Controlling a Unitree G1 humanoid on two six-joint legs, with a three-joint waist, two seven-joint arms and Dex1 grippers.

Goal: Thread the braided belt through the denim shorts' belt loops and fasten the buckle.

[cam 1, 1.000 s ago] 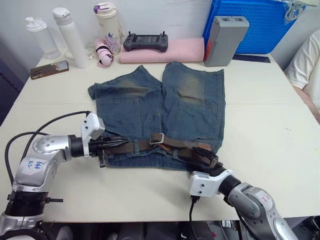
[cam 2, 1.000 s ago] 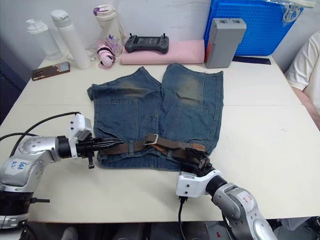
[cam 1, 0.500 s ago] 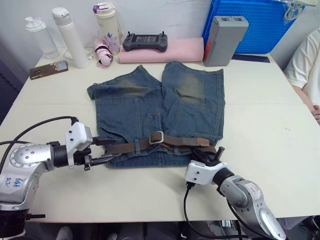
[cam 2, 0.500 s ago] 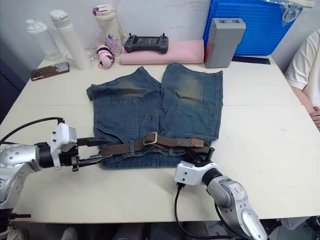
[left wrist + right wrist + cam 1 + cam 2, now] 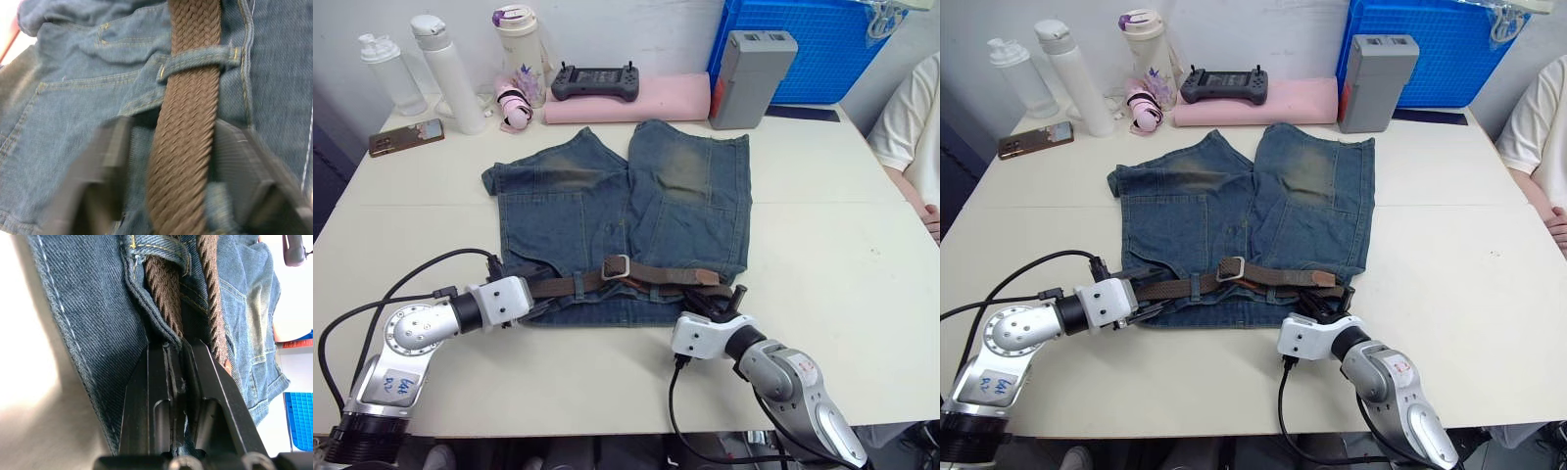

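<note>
Two hands work the waistband of the denim shorts (image 5: 626, 211) on the bench (image 5: 832, 245). The braided belt (image 5: 651, 279) lies threaded, buckle (image 5: 616, 266) mid-front. The left hand (image 5: 168, 161) straddles it, fingers apart; the right hand (image 5: 176, 364) is closed on the denim. Judged next: fastening.

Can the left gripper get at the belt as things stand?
Probably yes: the left gripper is open with the belt running between its fingers over the shorts, nothing in between.

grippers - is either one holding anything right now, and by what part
Left gripper is open, its fingers straddling the braided belt below a belt loop, not clamped. Right gripper is shut at the denim shorts waistband edge, pinching fabric.
</note>
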